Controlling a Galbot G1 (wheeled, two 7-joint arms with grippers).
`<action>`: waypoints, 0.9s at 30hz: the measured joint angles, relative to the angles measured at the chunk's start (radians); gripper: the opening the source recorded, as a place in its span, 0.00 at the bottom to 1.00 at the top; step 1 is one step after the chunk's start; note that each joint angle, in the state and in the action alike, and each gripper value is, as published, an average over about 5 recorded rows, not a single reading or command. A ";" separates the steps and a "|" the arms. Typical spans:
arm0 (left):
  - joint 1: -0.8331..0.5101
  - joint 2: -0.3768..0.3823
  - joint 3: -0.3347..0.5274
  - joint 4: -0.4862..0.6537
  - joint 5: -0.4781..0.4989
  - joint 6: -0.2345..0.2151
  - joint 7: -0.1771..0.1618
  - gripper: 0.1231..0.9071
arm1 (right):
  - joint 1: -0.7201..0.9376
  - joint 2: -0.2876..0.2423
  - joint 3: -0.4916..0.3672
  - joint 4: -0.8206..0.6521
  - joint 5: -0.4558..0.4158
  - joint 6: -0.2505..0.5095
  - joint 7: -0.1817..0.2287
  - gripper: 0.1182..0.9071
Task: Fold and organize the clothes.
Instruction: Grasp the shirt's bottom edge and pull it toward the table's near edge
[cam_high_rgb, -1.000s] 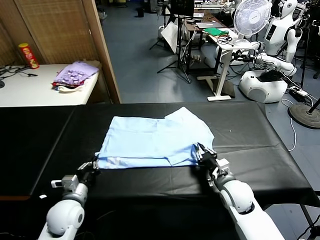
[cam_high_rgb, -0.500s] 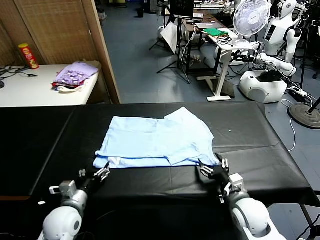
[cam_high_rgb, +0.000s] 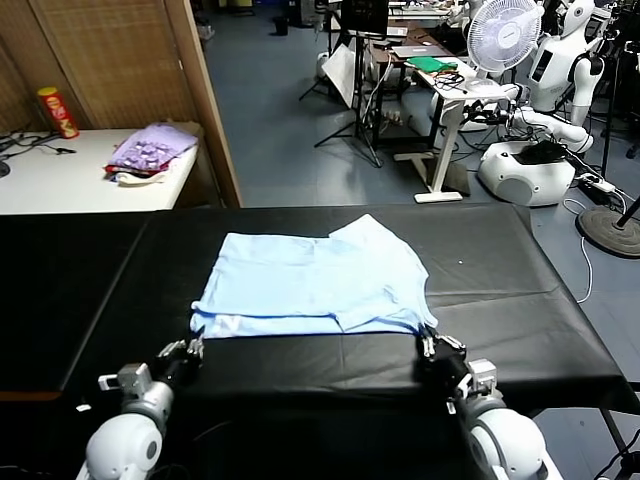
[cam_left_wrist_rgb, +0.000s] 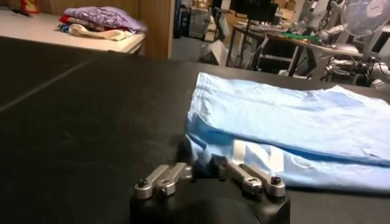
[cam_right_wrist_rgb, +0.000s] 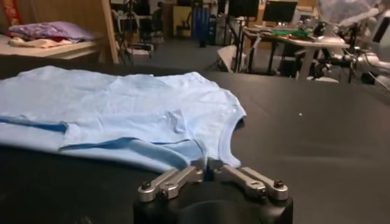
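Note:
The clothes are one pale sky-blue T-shirt (cam_high_rgb: 310, 275), lying folded and flat in the middle of the black table (cam_high_rgb: 520, 300). My left gripper (cam_high_rgb: 192, 349) sits at the shirt's near left corner. In the left wrist view that gripper (cam_left_wrist_rgb: 201, 164) is shut, with blue fabric (cam_left_wrist_rgb: 292, 115) just beyond its tips. My right gripper (cam_high_rgb: 432, 346) sits at the near right corner. Seen from the right wrist, this gripper (cam_right_wrist_rgb: 206, 164) is shut on the shirt (cam_right_wrist_rgb: 122, 103) by its neckline. Both hands rest low on the table by its front edge.
A purple patterned cloth pile (cam_high_rgb: 150, 148) and a red can (cam_high_rgb: 57, 110) sit on a white side table (cam_high_rgb: 60, 185) at the far left. A wooden partition (cam_high_rgb: 205, 100) stands behind. Desks, a fan (cam_high_rgb: 505, 35) and another robot (cam_high_rgb: 560, 70) fill the far right.
Both grippers drew back from the shirt's near edge, opened, then came in on its two near corners and shut. The shirt's near right corner has spread out to the right.

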 joint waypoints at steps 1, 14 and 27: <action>0.019 0.009 -0.005 -0.020 0.005 0.002 -0.001 0.01 | -0.015 0.000 0.002 0.012 0.000 -0.004 0.002 0.01; 0.225 0.038 -0.059 -0.199 0.056 0.059 -0.052 0.30 | -0.138 -0.012 0.033 0.150 0.045 -0.093 0.002 0.39; 0.144 0.074 -0.071 -0.285 0.001 0.102 -0.059 0.86 | 0.188 -0.058 0.006 0.070 0.105 -0.141 0.042 0.86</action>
